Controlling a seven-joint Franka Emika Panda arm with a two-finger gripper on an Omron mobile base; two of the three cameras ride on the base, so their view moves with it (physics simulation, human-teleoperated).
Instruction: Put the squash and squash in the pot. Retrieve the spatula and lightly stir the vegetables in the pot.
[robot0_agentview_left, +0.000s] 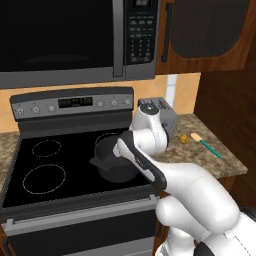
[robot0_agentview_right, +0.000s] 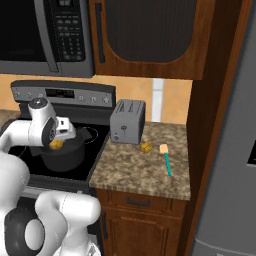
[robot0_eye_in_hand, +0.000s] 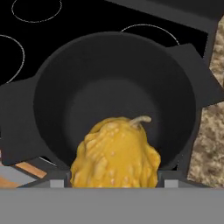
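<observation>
No readable writing on microwave (robot0_agentview_left: 60, 40) or stove (robot0_agentview_left: 45, 165); gripper (robot0_agentview_right: 57, 144) wide, clasping squash (robot0_eye_in_hand: 116, 155) above pot (robot0_eye_in_hand: 57, 96); second squash (robot0_agentview_right: 146, 147) on counter (robot0_agentview_right: 135, 170) right of toaster (robot0_agentview_right: 127, 121), spatula (robot0_agentview_right: 166, 160) beside

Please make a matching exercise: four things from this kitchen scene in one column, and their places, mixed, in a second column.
Things:
1. squash in the hand
2. second squash
3. spatula
4. pot

Places:
A. on the stove
B. on the counter, next to the toaster
C. above the pot
D. on the counter, right of a squash

Pairs: 1-C, 2-B, 3-D, 4-A
</observation>
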